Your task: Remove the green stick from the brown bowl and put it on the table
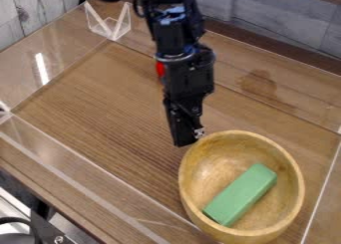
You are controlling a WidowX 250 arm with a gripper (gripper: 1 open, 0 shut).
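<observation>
The brown bowl (200,178) sits on the table (94,114) at the lower right. Inside it the green stick (242,196) lies flat and diagonal, its far end pointing to the upper right. My black gripper (186,139) points steeply down with its fingers shut and nothing between them. Its tip is at the outside of the bowl's far-left rim; whether it touches the rim I cannot tell. It is well apart from the stick.
A low clear acrylic wall (94,166) runs around the table's edges, close to the bowl at the front and right. A clear triangular bracket (110,24) stands at the back left. A dark stain (260,86) marks the wood behind the bowl.
</observation>
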